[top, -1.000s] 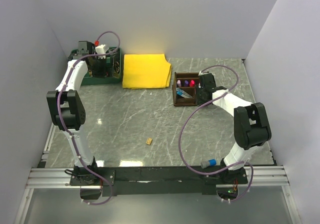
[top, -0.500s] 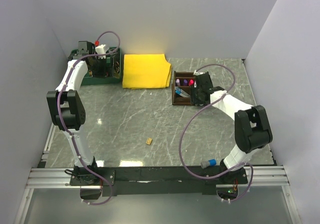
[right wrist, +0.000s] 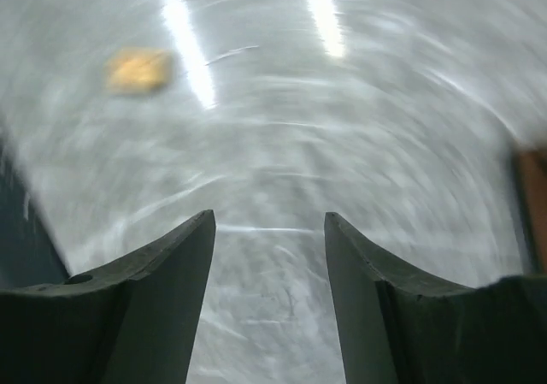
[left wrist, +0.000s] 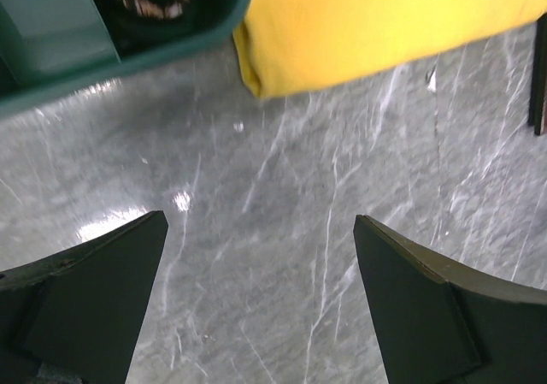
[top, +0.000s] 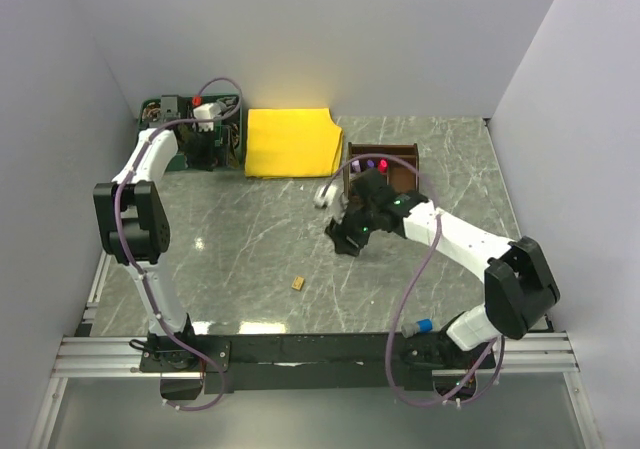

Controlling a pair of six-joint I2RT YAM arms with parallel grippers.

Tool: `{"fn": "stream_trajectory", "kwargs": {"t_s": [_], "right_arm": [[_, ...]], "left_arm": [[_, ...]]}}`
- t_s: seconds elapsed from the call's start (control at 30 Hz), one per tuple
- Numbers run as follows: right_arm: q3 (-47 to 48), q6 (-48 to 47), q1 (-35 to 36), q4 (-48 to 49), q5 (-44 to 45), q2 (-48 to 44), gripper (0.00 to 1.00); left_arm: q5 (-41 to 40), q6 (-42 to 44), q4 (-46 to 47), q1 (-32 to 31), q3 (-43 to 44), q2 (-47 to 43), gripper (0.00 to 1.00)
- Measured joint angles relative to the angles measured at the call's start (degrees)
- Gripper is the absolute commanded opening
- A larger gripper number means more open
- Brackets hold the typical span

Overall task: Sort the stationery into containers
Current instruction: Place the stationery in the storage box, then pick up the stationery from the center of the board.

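The bench (top: 240, 239) is a smooth, glossy marbled surface, so small parts can be expected to slide on it if they are pushed rather than pinched.

The organiser (top: 380, 148) stands a little right of centre on the bench, just beside the yellow cloth (top: 290, 141). It is a dark brown, box-shaped unit with divided compartments. It is judged to be rigid but light enough to shift during insertion, and may need to be held.

The left gripper (left wrist: 261, 221) is held wide apart and empty above bare bench, near the green tray (left wrist: 171, 49) and the corner of the cloth. The right gripper (right wrist: 269, 226) hangs over mid-bench, in front of the organiser, with its fingers parted and nothing between them.

Marker pens (top: 373, 164) are seen upright in a rear compartment, with pink and purple caps showing. They are judged to be light, stiff and smooth, and are best taken across the barrel, below the cap.

The tan block (top: 298, 283) lies alone on open bench, well apart from the organiser and nearer the arm bases. In the right wrist view it is blurred, ahead and to the left of the fingers. It appears as a tiny, flat, roughly square piece. It is judged to be very light, slightly yielding and not fragile. Its low profile demands that the fingers be brought down to the bench and closed across two opposite edges.
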Motion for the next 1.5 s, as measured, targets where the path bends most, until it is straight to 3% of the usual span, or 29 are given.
{"fn": "stream_trajectory", "kwargs": {"t_s": [0.1,0.23,0.37,0.6,0.9,1.5], "right_arm": [[2.7,-15.6,3.9,-6.3,-6.6,2.1,0.59],[14.4,-35.1,4.8,-14.6,-10.1,11.8,0.57],[25.1,-51.2,7.5,-20.0,-10.8,21.6,0.66],[27.0,-70.6,14.9,-27.6,-10.8,27.2,0.66],[27.7,-81.6,16.7,-32.2,-9.7,30.4,0.63],[30.8,-82.8,19.4,-33.3,-10.4,34.9,0.54]], "left_arm": [[-0.2,0.0,0.8,0.0,-4.3,-2.5,0.99],[-0.4,0.0,1.2,0.0,-8.9,-6.6,0.99],[-0.5,0.2,1.7,0.0,-12.8,-10.9,0.99],[-1.1,0.3,3.1,0.5,-16.9,-15.5,0.99],[-1.7,0.2,3.9,3.0,-17.3,-15.6,0.99],[-1.5,-0.3,4.8,4.7,-19.0,-15.9,0.99]]}}
